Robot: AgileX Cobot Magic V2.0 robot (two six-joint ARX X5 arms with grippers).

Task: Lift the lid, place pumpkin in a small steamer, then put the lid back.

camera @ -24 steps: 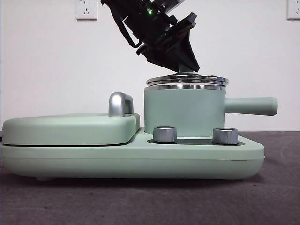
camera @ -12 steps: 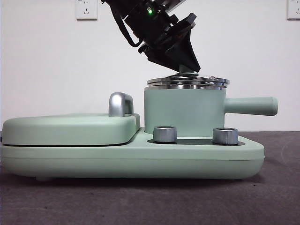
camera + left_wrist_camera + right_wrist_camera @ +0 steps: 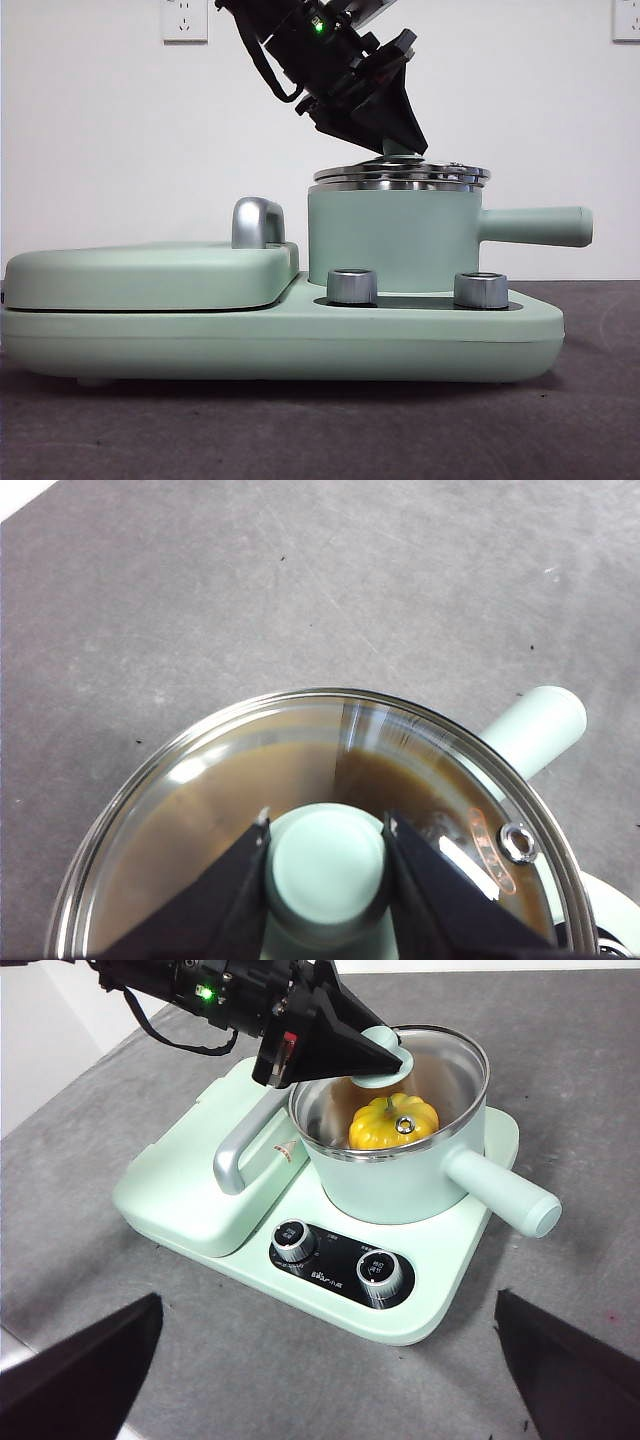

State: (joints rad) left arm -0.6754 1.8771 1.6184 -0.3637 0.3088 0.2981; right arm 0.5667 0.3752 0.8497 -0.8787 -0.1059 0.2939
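Nearest the front camera, two silver dials front the base, and behind them the small steamer stands upright. Inside it the pumpkin sits, so the lid rests nearly level on its rim. Above, the left gripper pinches the lid's knob, apparently to seat it, while the right gripper waits wide open.

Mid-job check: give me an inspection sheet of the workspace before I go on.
Surface: dark grey table, bare around the appliance.
Job's things: pumpkin sits inside the small steamer; lid lies on the pot's rim.
Clutter: grill cover and knobbed base; nothing loose seen.
Grippers: left gripper clamps the lid's knob; right gripper open, high above the table, holding nothing.
Cables: black cable on the left arm.
Surroundings: white wall with sockets.
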